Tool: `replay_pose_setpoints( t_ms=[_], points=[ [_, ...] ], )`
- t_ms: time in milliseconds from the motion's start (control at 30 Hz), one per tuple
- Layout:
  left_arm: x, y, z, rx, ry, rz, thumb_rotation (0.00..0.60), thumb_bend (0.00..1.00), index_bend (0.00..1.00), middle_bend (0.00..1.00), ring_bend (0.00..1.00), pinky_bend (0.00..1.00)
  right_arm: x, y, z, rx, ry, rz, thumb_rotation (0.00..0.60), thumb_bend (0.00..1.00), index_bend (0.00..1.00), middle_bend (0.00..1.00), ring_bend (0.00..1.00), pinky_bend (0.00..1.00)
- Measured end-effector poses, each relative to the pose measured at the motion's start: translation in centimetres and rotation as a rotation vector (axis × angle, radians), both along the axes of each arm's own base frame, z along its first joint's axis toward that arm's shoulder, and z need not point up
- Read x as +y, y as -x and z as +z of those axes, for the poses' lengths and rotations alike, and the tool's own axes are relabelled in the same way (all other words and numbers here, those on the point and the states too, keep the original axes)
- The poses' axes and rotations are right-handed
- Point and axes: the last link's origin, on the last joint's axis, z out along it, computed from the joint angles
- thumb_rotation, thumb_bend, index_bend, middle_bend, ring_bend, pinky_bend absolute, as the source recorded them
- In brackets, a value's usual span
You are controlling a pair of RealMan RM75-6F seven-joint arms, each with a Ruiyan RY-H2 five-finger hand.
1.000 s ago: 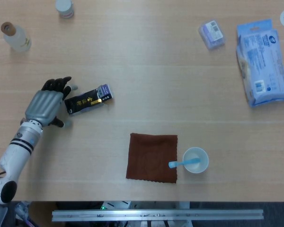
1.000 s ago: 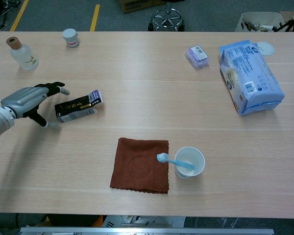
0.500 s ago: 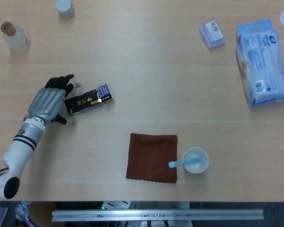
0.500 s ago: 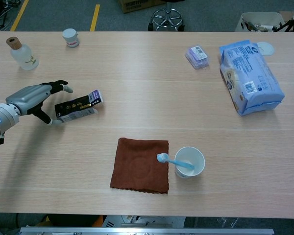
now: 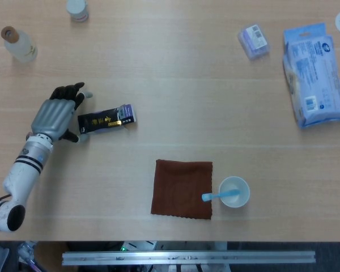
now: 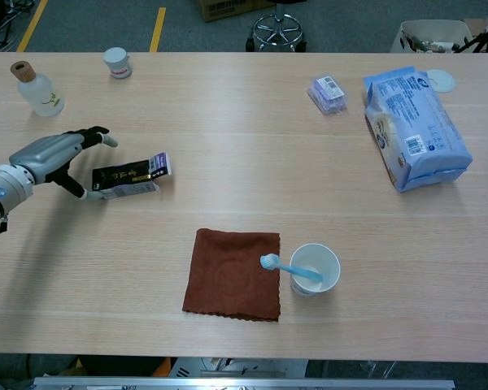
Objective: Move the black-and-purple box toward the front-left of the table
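The black-and-purple box [image 5: 106, 120] [image 6: 132, 175] lies flat on the left part of the table, nearly level, with its purple end pointing right. My left hand [image 5: 58, 116] [image 6: 53, 154] sits just left of it with its fingers spread apart. The thumb reaches to the box's left end from below, and the other fingers fan out above that end. Nothing is gripped. Neither view shows my right hand.
A corked bottle [image 5: 18, 44] [image 6: 34, 88] and a white jar [image 5: 77, 8] stand at the far left. A brown cloth [image 5: 182, 188] and a cup with a toothbrush [image 5: 234, 192] lie near the front. A purple pack [image 5: 253, 40] and blue wipes pack [image 5: 315, 75] sit far right.
The box has turned from tilted to nearly level, its left end swinging toward the far side. My left hand has shifted slightly away from me, staying at that end.
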Motion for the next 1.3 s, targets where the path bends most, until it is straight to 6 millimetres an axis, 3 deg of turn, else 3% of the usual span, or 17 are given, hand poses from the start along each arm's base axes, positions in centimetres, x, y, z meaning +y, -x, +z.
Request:
replay_pose_setpoints(
  t_ms=[233,1300],
  points=[
    [0.41,0.50,0.35,0.000,-0.015,0.016,0.600,0.17,0.15,0.00,0.00,0.00,-0.06,-0.05,-0.05,-0.001,-0.002,0.001,0.600,0.01,0.40,0.18,0.22,0.35],
    [-0.04,0.38,-0.01,0.010,-0.003,-0.030,0.600,0.17,0.34,0.00,0.00,0.00,0.18,0.31,-0.20,-0.003,-0.007,-0.012,0.600,0.01,0.40,0.18,0.22,0.35]
  ],
)
